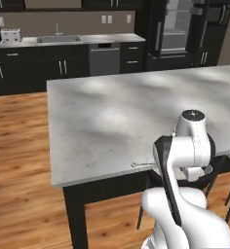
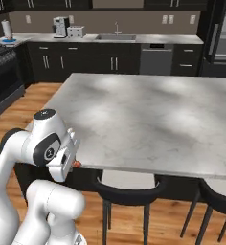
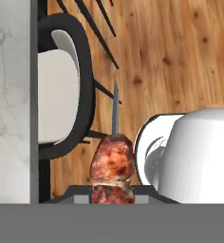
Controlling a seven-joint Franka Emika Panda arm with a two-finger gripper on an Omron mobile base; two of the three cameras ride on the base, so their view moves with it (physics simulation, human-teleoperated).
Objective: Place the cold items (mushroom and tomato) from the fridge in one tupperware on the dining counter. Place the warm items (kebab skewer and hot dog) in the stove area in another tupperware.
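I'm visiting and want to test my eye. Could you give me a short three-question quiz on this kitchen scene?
1. True or false: the gripper holds the kebab skewer.
2. What lies under the skewer's metal tip: A) wood floor, B) sink, C) stove?
3. The white-seated stool stands beside the marble ____.

Key: 1 true; 2 A; 3 counter.

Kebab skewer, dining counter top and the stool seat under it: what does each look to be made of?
Kebab skewer: browned, glossy grilled meat chunks on a thin grey rod, probably metal. Dining counter: pale grey-white veined slab, like polished marble or quartz, with soft sheen. Stool: white seat, likely padded, in a dark curved frame; the frame material is unclear.
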